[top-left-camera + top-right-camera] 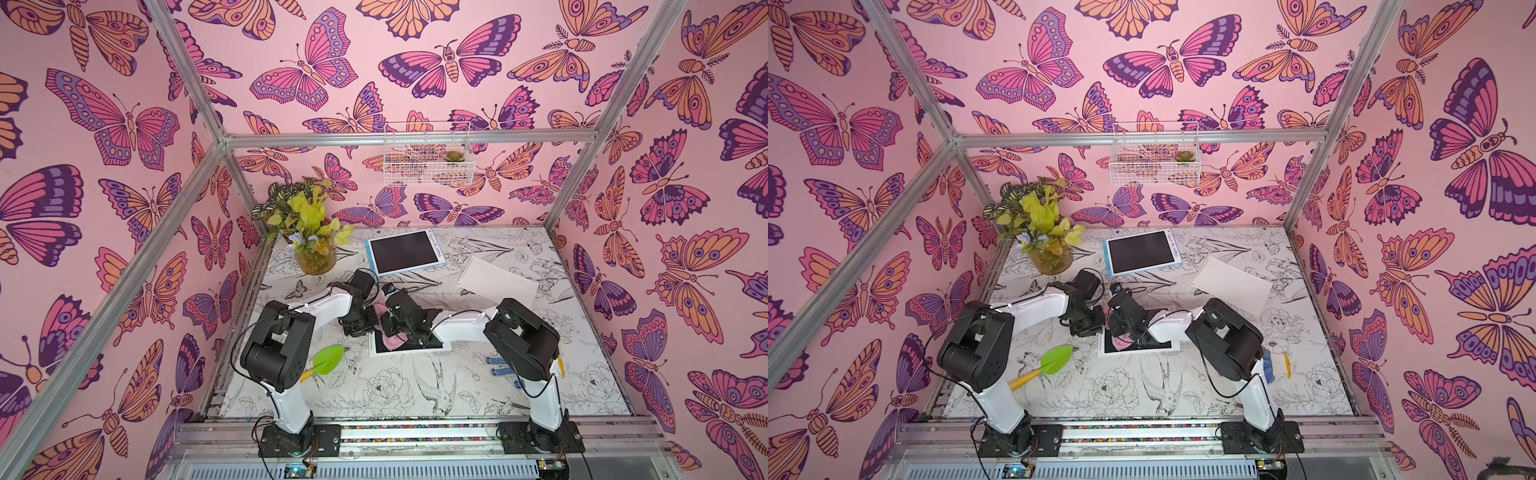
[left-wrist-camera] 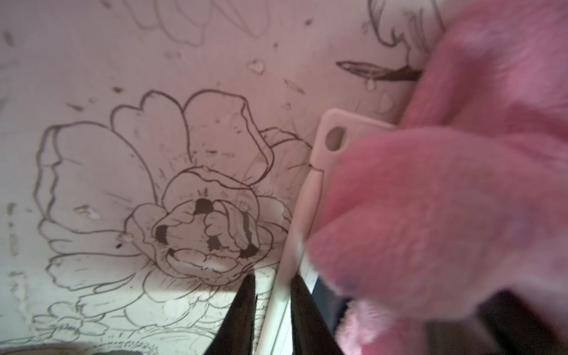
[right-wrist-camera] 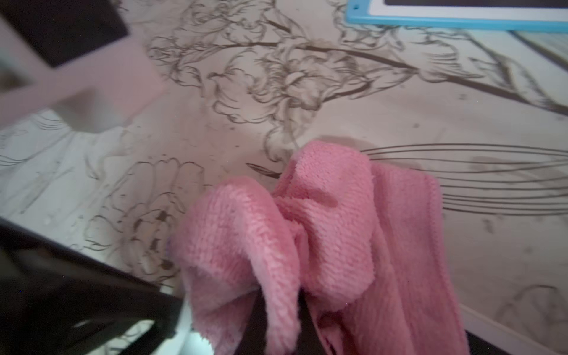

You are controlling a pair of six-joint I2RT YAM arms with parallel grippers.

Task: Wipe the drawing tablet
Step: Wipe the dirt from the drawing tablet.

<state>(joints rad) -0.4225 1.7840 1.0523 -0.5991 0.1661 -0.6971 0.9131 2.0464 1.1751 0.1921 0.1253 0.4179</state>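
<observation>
From my station I saw both arms reaching inward over the flower-printed white table (image 1: 365,399), meeting at the white-framed drawing tablet with the dark screen (image 1: 428,344), which lay flat near the middle of the table, partly hidden beneath the two wrists in both top views. The left gripper (image 2: 270,276) sat at the tablet's edge: its two black fingers (image 2: 246,307) stood on either side of the white rim and were partly open around it, near the corner with the small hole. The right gripper (image 3: 281,310) was clamped on a fluffy pink cloth (image 3: 307,239), which bunched up around its tips and draped down onto the tablet's screen. How much of the cloth pressed on the screen I could not tell. Farther back, well apart from the arms, lay a second tablet with a blue frame (image 1: 405,251), a plain white rectangular board (image 1: 496,282) beside it, and a glass vase of yellow-green leaves (image 1: 311,245) in the back corner. A green leaf-shaped trowel with a yellow handle (image 1: 328,359) lay near the left arm.
</observation>
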